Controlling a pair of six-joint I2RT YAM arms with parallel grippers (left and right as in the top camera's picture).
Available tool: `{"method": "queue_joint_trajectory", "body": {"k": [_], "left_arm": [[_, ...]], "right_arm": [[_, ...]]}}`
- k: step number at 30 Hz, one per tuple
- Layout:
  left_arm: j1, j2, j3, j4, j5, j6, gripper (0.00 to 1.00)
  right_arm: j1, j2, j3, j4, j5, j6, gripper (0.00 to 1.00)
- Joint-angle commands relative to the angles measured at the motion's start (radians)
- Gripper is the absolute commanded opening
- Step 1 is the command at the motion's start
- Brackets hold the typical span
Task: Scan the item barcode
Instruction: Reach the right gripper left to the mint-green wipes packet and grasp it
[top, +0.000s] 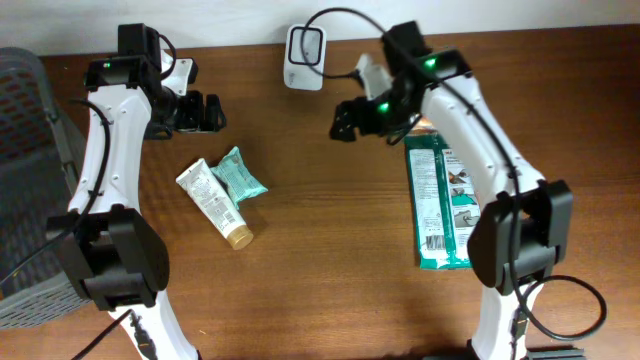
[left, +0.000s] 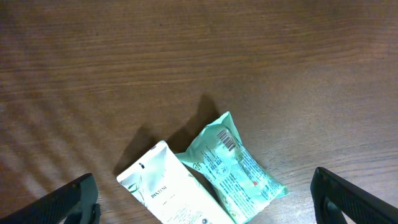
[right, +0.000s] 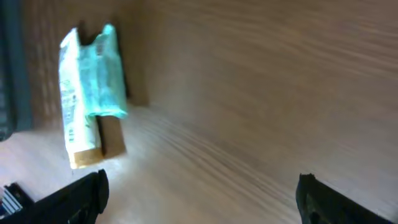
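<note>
Three items lie on the wooden table: a white tube (top: 213, 202) with a gold cap, a small teal packet (top: 241, 172) touching it, and a long green pack (top: 440, 200) at the right. A white scanner (top: 305, 55) stands at the back middle. My left gripper (top: 203, 112) hovers open just behind the tube and packet. In the left wrist view the tube (left: 168, 193) and packet (left: 239, 171) lie below my left gripper (left: 204, 186), and a barcode (left: 229, 142) faces up. My right gripper (top: 345, 122) hangs open and empty in front of the scanner; in the right wrist view this gripper (right: 199, 186) is over bare wood.
A grey basket (top: 25, 150) stands off the table's left side. The right arm reaches over the far end of the green pack. In the right wrist view the tube (right: 71, 118) and teal packet (right: 102, 74) show far off at the left.
</note>
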Motion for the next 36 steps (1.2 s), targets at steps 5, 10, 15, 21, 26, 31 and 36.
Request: {"method": "queue_joint_trajectory", "body": {"k": [5,10,15,21,26,31,36], "left_arm": [[0.0,-0.004,0.002,0.002,-0.003,-0.006,0.99],[0.0,-0.004,0.002,0.001,-0.003,-0.006,0.99],[0.0,-0.004,0.002,0.002,-0.003,-0.006,0.99],[0.0,-0.004,0.002,0.002,-0.003,-0.006,0.99],[0.0,-0.004,0.002,0.002,-0.003,-0.006,0.99],[0.0,-0.004,0.002,0.003,-0.002,-0.006,0.99],[-0.003,-0.004,0.002,0.014,0.031,-0.009,0.99]], "right_arm": [[0.142,0.007,-0.204,0.307,-0.056,0.175,0.93],[0.157,0.007,-0.233,0.358,-0.054,0.198,0.93],[0.157,0.007,-0.233,0.358,-0.051,0.198,0.93],[0.157,0.007,-0.233,0.357,-0.052,0.197,0.97],[0.158,0.007,-0.233,0.386,-0.052,0.201,0.98],[0.188,0.007,-0.235,0.433,-0.052,0.201,0.97],[0.23,0.018,-0.235,0.475,-0.051,0.201,0.94]]}}
